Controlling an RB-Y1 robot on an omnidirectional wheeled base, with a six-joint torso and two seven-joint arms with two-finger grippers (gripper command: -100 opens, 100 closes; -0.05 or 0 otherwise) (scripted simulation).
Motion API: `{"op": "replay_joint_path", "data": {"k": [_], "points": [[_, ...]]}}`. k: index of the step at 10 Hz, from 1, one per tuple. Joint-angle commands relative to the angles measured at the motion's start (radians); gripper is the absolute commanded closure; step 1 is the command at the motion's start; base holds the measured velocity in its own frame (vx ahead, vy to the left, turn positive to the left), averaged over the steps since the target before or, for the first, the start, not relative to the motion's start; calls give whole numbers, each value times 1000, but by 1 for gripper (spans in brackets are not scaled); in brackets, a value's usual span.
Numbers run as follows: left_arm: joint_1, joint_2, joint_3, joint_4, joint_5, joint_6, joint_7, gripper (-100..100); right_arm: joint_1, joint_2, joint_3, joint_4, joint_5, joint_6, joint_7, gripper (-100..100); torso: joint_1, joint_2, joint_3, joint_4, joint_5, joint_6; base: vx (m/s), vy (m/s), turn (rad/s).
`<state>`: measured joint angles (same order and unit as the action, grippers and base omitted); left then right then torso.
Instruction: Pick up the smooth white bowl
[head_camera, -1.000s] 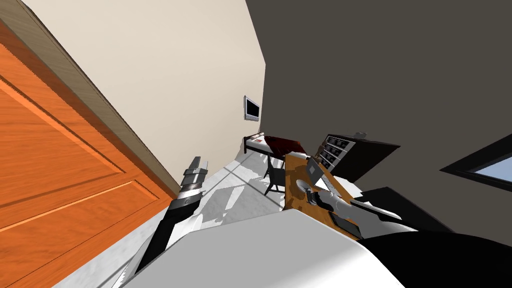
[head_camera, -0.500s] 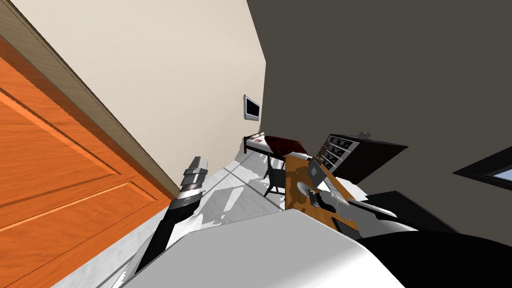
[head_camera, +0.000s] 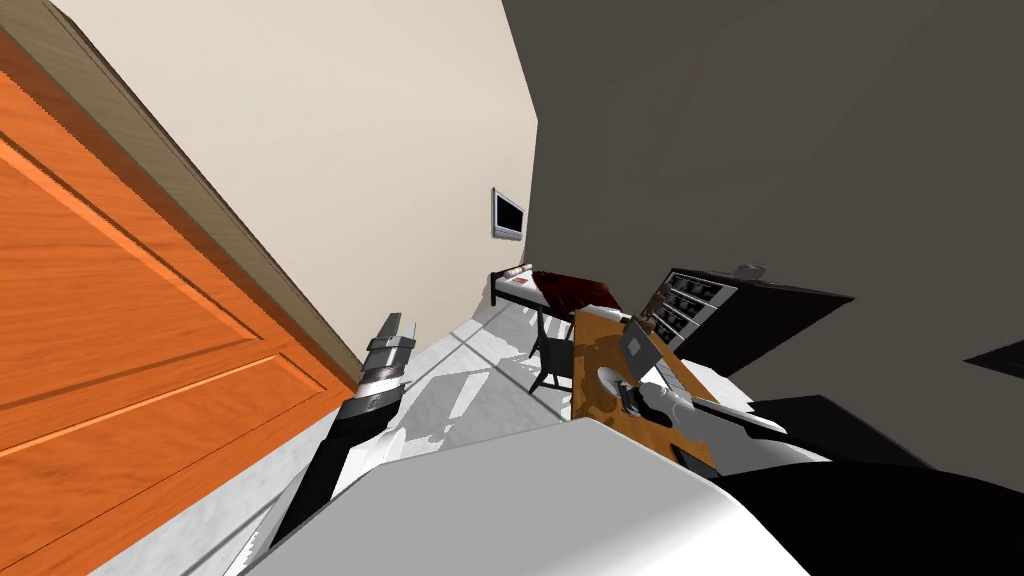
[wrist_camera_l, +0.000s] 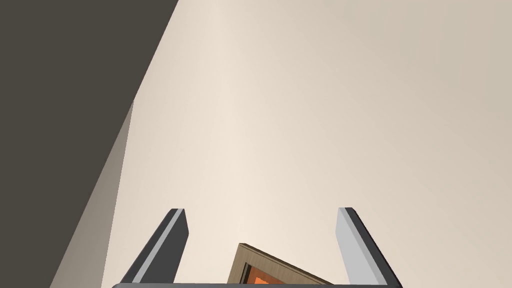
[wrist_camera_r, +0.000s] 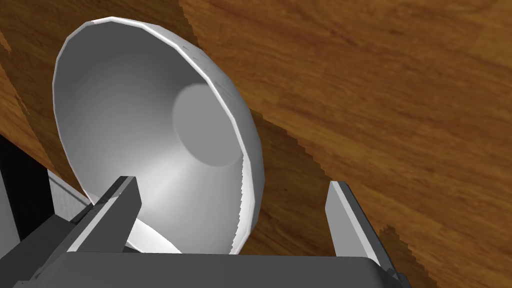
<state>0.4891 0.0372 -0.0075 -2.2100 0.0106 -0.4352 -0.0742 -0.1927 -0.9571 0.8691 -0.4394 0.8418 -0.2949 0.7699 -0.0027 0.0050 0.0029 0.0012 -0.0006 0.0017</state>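
head has turned; spread right tool (wrist_camera_r: 230, 185) straddles rim of white bowl (wrist_camera_r: 150, 140)

Smooth white bowl (wrist_camera_r: 145, 150) with a soft sheen and a faceted rim, on a desk top (wrist_camera_r: 380, 95) of warm brown wood with clear grain. Far left, an orange door (head_camera: 120, 330) of grained wood. The floor (head_camera: 455, 395) is mottled, pale, stone-like.

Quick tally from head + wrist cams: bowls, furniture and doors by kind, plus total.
white bowl: 1
table: 1 (wooden table)
bed: 1
chair: 1
drawer unit: 1
orange door: 1
Total: 6
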Motion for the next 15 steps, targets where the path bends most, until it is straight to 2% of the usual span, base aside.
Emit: {"op": "replay_joint_path", "data": {"k": [1, 2, 4, 5, 7, 8, 10, 11, 12, 13, 15], "points": [[0, 0, 0, 0, 0, 0, 0, 0, 5, -8, 11, -17, 7, 9, -33, -100, 0, 0, 0, 0, 0, 0, -30, -25, -20], [0, 0, 0, 0, 0, 0, 0, 0, 8, -7, 24, -20, 43, 22, -63, -100, 0, -1, 0, 0, 0, 0, -60, -25, 171], [0, 0, 0, 0, 0, 0, 0, 0, 8, -7, 24, -20, 43, 22, -104, -100, 0, 0, 0, 0, 0, 0, -39, -29, 64], [0, 0, 0, 0, 0, 0, 0, 0, 10, -5, 37, -22, 79, 36, -133, -100, 0, -1, -1, 0, 0, 0, -41, -40, 164], [0, 0, 0, 0, 0, 0, 0, 0, 10, -5, 37, -22, 79, 36, -167, -100, 0, 0, 0, 0, 0, 0, -41, -26, 65], [0, 0, 0, 0, 0, 0, 0, 0, 13, -4, 51, -24, 115, 49, -199, -100, 1, -1, 0, 0, 0, 0, -59, -18, 212], [0, 0, 0, 0, 0, 0, 0, 0, 13, -4, 51, -24, 115, 49, -246, -100, 0, 0, 0, 0, 0, 0, -43, -28, 38], [0, 0, 0, 0, 0, 0, 0, 0, 15, -2, 64, -26, 151, 62, -275, -100, 0, -1, 0, 0, 0, 1, -56, -15, 195], [0, 0, 0, 0, 0, 0, 0, 0, 15, -2, 64, -26, 151, 62, -314, -100, 1, 0, 0, 0, 0, -1, -59, -28, 116], [0, 0, 0, 0, 0, 0, 0, 0, 18, 0, 77, -28, 186, 75, -347, -100, 0, 0, 0, 0, 0, 0, -81, -46, 200], [0, 0, 0, 0, 0, 0, 0, 0, 18, 0, 77, -28, 186, 75, -388, -100, -1, 1, 1, 0, 0, 0, -45, -25, 36]]}}
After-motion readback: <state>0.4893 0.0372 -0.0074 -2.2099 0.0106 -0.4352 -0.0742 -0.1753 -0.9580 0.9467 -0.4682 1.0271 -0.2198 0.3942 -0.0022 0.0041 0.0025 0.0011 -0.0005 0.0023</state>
